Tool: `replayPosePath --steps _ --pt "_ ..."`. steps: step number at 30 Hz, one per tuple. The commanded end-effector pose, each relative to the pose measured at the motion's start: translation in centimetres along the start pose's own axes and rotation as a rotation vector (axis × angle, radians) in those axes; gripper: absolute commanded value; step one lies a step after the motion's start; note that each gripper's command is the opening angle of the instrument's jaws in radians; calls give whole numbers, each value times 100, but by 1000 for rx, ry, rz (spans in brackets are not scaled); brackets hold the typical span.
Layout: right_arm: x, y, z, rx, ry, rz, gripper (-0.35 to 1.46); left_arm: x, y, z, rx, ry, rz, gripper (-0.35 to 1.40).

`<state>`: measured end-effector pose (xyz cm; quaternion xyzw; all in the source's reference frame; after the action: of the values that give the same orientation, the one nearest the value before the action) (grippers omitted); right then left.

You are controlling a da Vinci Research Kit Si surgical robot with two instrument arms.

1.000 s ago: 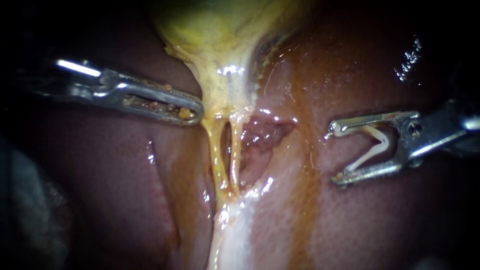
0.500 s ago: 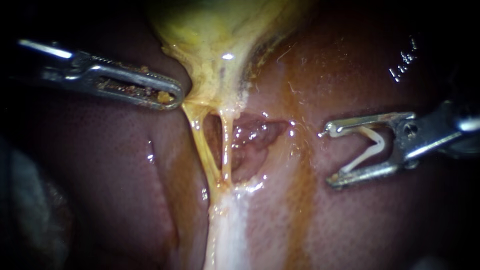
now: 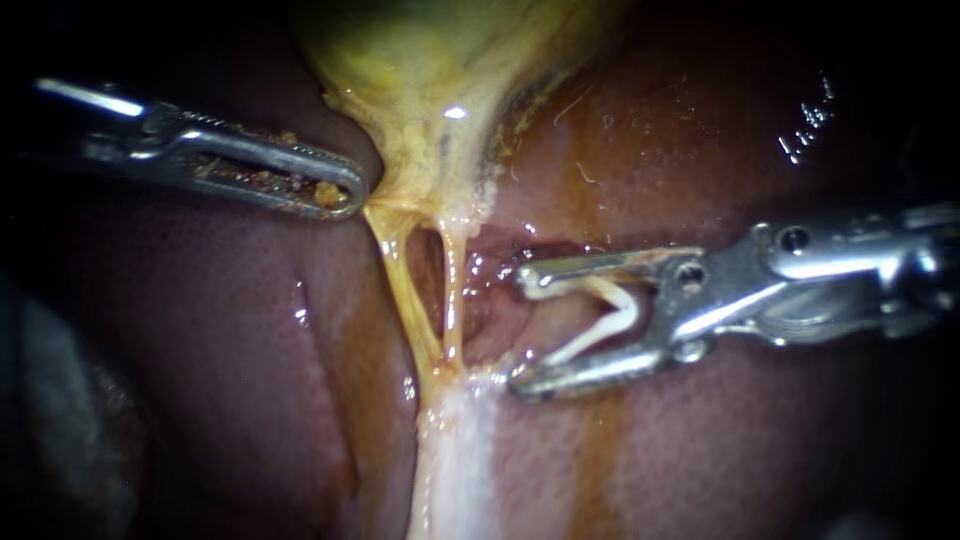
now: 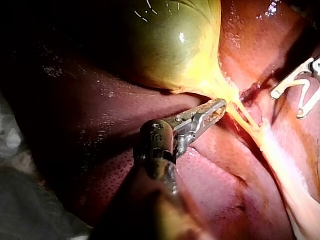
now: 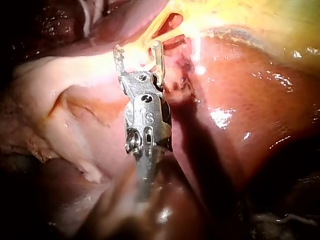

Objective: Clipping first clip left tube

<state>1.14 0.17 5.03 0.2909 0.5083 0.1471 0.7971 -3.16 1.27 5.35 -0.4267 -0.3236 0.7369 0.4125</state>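
In the endoscope view the gallbladder sits up top on the liver. Two tubes hang side by side from its neck: the left tube and the right tube. My left instrument pinches the neck's left edge. My right instrument, with a clip held between its jaws, sits just right of the right tube and isn't around either one.

No legible text, labels or signs anywhere except the letters "IS" on my right instrument
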Motion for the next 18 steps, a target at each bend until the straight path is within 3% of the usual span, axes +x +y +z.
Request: replayPosePath --steps 1,10,18 --pt "0 1 6 -1 7 10 47 0 0 0 0 0 0 -35" --pt "-15 12 46 15 22 44 49 0 0 0 0 0 0 -35" --pt "-46 31 65 4 16 82 49 0 0 0 0 0 0 -35"
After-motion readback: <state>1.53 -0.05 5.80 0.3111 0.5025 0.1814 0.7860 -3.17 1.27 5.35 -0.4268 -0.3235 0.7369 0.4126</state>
